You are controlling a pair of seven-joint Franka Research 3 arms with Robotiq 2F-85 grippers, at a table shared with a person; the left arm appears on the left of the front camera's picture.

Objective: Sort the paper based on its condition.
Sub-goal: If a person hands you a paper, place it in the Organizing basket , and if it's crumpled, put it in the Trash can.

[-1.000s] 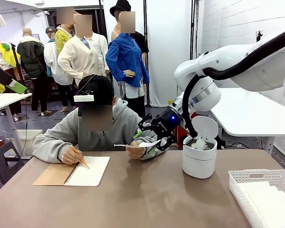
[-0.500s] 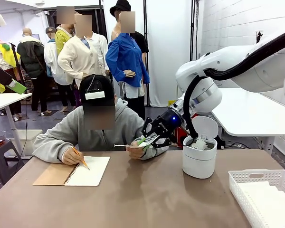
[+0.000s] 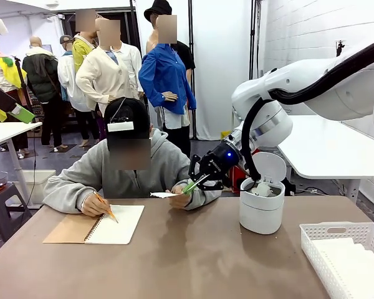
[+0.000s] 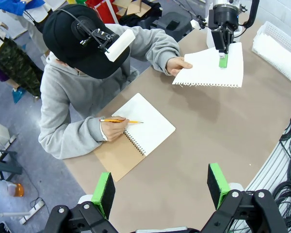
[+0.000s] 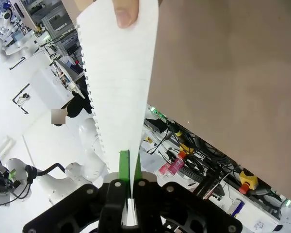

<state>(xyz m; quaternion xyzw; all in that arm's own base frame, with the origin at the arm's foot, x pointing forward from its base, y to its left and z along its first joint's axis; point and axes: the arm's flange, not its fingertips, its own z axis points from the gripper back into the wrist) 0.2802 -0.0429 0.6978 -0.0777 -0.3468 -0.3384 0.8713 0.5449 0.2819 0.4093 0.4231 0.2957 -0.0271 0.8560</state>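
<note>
**Desk:** What do we see at the hand?

**Floor:** We see the black, green-padded right gripper point(image 3: 191, 185) pressed together on one edge of a thin, smooth white sheet of paper point(image 4: 211, 70), held flat above the brown table point(image 3: 193, 261). At the gripper's nine o'clock in the front view, the person's hand point(image 3: 177, 199) pinches another edge, thumb on top. The left gripper point(image 4: 161, 189) hangs spread, holding nothing, high over the table.

**Desk:** What could go wrong?

**Floor:** We judge a tear or crease likeliest. Two grips share one thin sheet, so a pull before the person lets go could rip it at its ragged edge. A creased sheet would then be sorted wrongly. A quick swing could also slip it from the pads.

**Desk:** The count?

**Floor:** We count:
- one sheet in the air
- one white round bin point(image 3: 262, 212) with its lid tipped up, at three o'clock, with white wads point(image 3: 262, 187) inside, their number unclear
- one white plastic mesh basket point(image 3: 336, 226) at four o'clock
- one spiral-bound notebook with brown card cover point(image 4: 145, 128) at eight o'clock
- one yellow pencil point(image 4: 119, 121)
- two grippers
</note>
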